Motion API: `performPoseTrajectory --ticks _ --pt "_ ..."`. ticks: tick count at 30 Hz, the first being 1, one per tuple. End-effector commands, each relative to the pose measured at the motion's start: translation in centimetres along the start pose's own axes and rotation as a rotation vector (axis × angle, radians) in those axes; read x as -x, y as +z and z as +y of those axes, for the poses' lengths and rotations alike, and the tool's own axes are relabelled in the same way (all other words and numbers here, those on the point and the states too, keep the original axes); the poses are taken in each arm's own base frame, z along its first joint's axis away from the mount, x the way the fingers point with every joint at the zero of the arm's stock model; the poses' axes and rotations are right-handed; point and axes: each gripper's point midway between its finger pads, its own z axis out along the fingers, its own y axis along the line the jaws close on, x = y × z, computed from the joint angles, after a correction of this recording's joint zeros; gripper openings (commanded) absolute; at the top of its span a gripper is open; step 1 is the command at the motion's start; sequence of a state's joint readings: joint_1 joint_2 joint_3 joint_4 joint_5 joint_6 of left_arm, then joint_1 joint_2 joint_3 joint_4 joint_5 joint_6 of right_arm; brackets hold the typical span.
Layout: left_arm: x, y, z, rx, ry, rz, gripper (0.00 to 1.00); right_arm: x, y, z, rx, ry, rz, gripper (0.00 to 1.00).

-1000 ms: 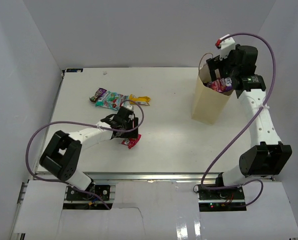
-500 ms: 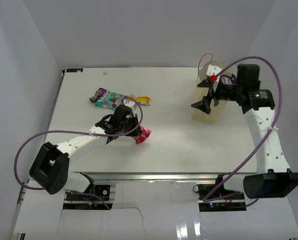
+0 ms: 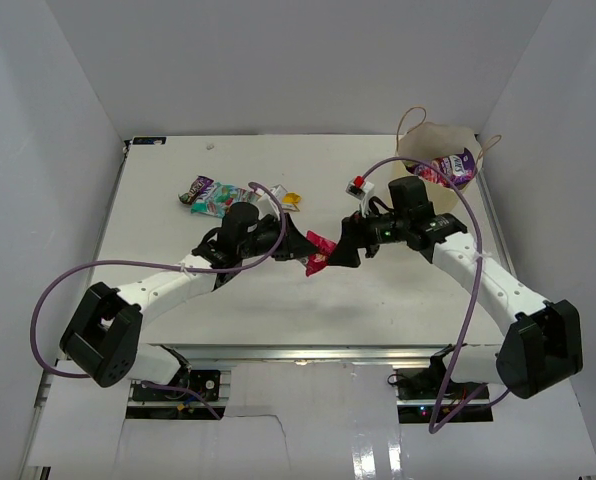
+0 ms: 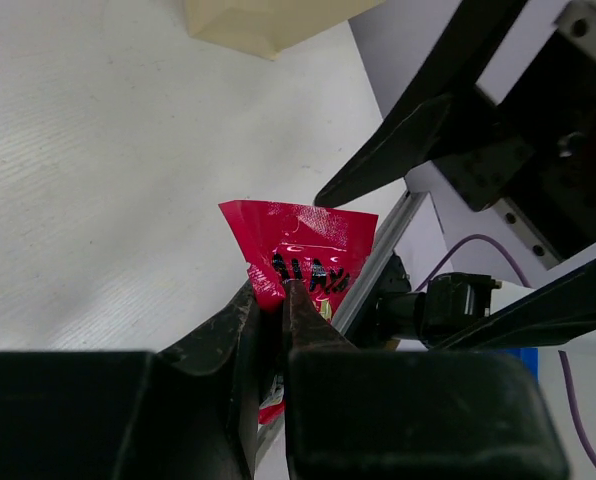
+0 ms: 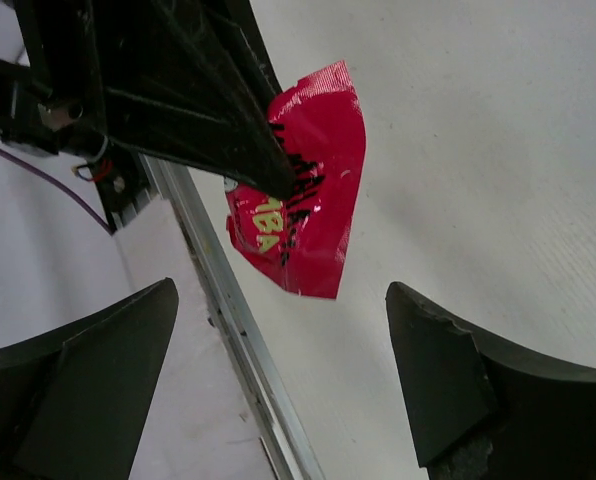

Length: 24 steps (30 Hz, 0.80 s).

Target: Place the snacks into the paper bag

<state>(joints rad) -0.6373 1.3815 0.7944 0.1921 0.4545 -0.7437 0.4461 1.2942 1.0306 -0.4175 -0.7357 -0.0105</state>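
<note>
A white table (image 3: 378,300) is enclosed on three sides by plain pale walls: a back wall (image 3: 298,60), a left wall (image 3: 38,150) and a right wall (image 3: 568,120). A metal rail (image 3: 308,353) is fixed along the near edge, and glossy white panels (image 3: 328,425) are laid before it. Everything is lit softly and evenly; only faint shadows are cast on the table.
</note>
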Motion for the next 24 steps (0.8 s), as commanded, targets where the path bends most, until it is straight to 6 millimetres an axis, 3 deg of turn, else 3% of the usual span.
performPoseTrajectory --ticks 1,4,6,10,11,13,14,15,17,20,21,22,24 --pt "2.2 -0.1 -3.4 -0.114 0.015 -0.052 0.06 1.7 1.5 1.5 0.058 0.118 -0.082 0.90" --pt "2.2 -0.2 -3.8 -0.133 0.006 -0.047 0.06 1.2 2.6 1.3 0.065 0.139 -0.083 0.93" --pt "2.1 -0.2 -4.0 -0.142 0.000 -0.043 0.07 1.0 3.2 1.2 0.075 0.169 -0.084 1.00" --pt "2.4 -0.4 -4.5 -0.157 -0.020 -0.051 0.10 2.1 3.8 1.8 0.118 0.151 -0.107 0.66" --pt "2.4 -0.4 -4.7 -0.160 -0.024 -0.053 0.12 2.3 3.8 1.8 0.120 0.147 -0.108 0.52" --pt "2.7 -0.5 -4.8 -0.162 -0.032 -0.063 0.27 2.5 3.7 1.8 0.121 0.128 -0.107 0.40" --pt "2.9 -0.5 -5.0 -0.166 -0.043 -0.066 0.33 2.6 3.7 1.8 0.124 0.121 -0.107 0.28" --pt "3.1 -0.5 -5.1 -0.165 -0.043 -0.074 0.49 2.6 3.5 2.1 0.132 0.113 -0.105 0.24" --pt "3.7 -0.8 -5.4 -0.163 -0.037 -0.100 0.65 2.8 3.3 2.3 0.136 0.067 -0.106 0.10" --pt "5.5 -2.0 -5.5 -0.124 0.030 -0.204 0.85 3.4 1.8 2.8 0.140 -0.123 -0.099 0.08" --pt "6.1 -2.4 -5.1 -0.099 0.047 -0.241 0.89 2.4 1.1 2.8 0.127 -0.167 -0.047 0.08" --pt "7.3 -2.9 -4.2 -0.035 0.052 -0.312 0.96 4.0 0.3 2.6 0.103 -0.343 -0.071 0.08" --pt "8.8 -4.4 -3.8 0.020 0.101 -0.398 0.98 5.9 -2.0 1.4 -0.019 -0.474 -0.098 0.08"
